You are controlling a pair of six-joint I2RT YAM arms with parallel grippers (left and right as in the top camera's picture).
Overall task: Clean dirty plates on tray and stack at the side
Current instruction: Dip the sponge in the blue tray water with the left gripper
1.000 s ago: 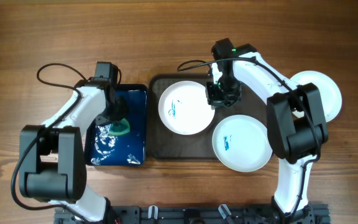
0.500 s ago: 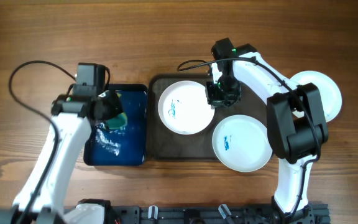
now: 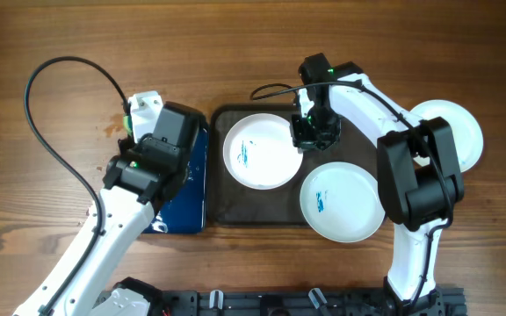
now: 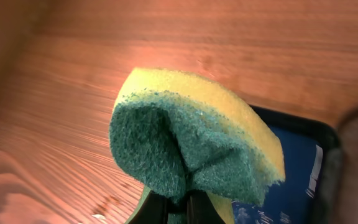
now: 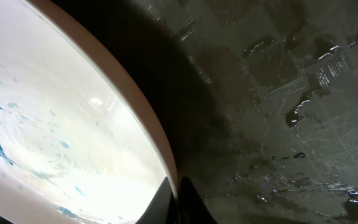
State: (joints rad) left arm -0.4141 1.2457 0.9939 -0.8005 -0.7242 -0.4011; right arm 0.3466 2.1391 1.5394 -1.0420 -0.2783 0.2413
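The left claw [image 4: 178, 210] is clenched on a sponge [image 4: 191, 143]. The sponge is pinched from below, so that its green face is folded inward and its yellow layer is turned outward. It is held in the air above the wooden counter [image 4: 73, 124], and a corner of a blue tray [image 4: 294, 168] is seen behind it. From overhead this claw is hidden under its own wrist [image 3: 169, 133], which is placed over the far part of the blue tray.

The right claw [image 5: 178, 190] is closed on the rim of a plate [image 5: 55, 124], and the rim is gripped between its jaws. The plate is white, and blue smears and small drops of water are seen on it. It lies in the tray [image 5: 278, 93], whose dark floor is wet. From overhead the plate is found in the far left part of the tray, close to the blue tray, and it is gripped at its far right edge.

A second plate [image 3: 341, 204], also smeared with blue, is placed at the near right corner of the tray, and its edge projects over the tray's rim. It is near the first plate; whether they touch cannot be told. A third plate [image 3: 457, 132] lies on the counter outside the tray, on the right, and is partly covered by the right arm [image 3: 415, 171].
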